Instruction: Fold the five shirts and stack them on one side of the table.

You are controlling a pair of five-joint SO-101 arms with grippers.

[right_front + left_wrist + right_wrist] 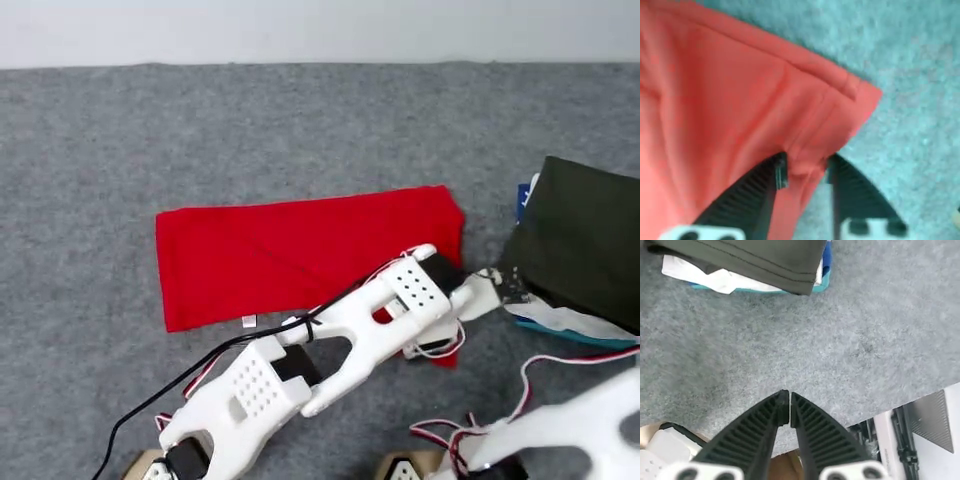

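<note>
Red shirt (pixel 290 255), folded to a long strip, lies flat on the grey felt table (pixel 300 120) just beside the stack of folded shirts (pixel 585 240). Its long axis points toward the stack. Our left gripper (pixel 806 167) pinches a bunch of cloth at the strip's corner nearest the stack. Our right gripper (pixel 790 402) hangs over bare felt near the stack, jaws closed, nothing held. We judge the L arm is nearer, so the next fold prob. runs across that axis, toward the back.

Five shirts: one red shirt (pixel 300 255), and four in a stack (pixel 600 285) beside it, with the dark olive shirt (pixel 580 220) on top and the blue shirt (pixel 523 197), white shirt (pixel 575 318) and teal shirt (pixel 585 337) beneath. Two hands — left hand (pixel 805 170), right hand (pixel 790 405).
</note>
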